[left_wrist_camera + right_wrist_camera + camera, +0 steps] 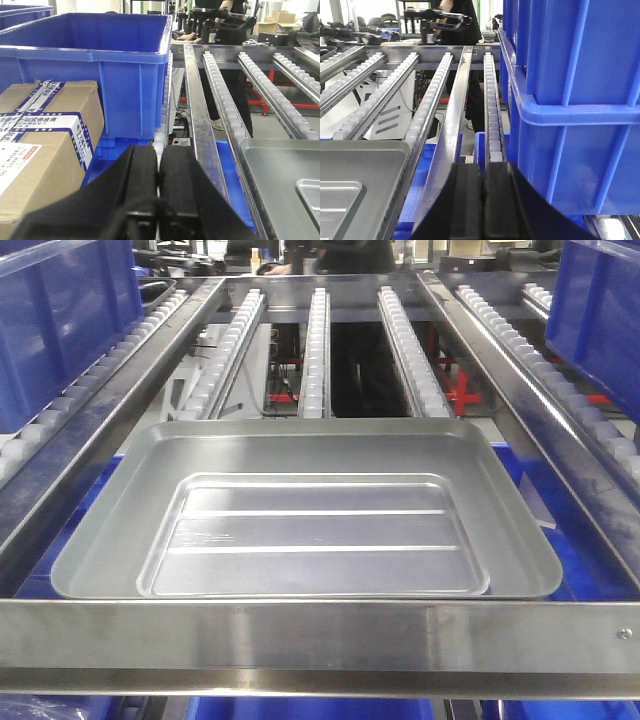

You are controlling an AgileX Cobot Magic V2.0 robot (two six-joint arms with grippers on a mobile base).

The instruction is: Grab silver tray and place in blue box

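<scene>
The left claw (158, 156), two black fingers pressed flat together, held nothing. Just left of it sat a brown cardboard carton with blue-and-white tape (46, 145), and behind that a tall dark-blue plastic crate (102, 65). The right claw (483, 171) was likewise fully closed and empty, pointing along a steel roller rail (492, 105), with stacked blue ribbed crates (570, 100) close on its right. Between the two claws lay the large shallow silver metal tray (310, 525), level, its recessed centre with two long raised ribs facing up. The bright-blue surface under the steel rack showed along the tray's left, right and near sides, and the tray sat between the rails, outside the blue boxes. A flat steel crossbar (320, 635) ran across the near side. A person in black (456, 22) stood at the far end of the rails.
</scene>
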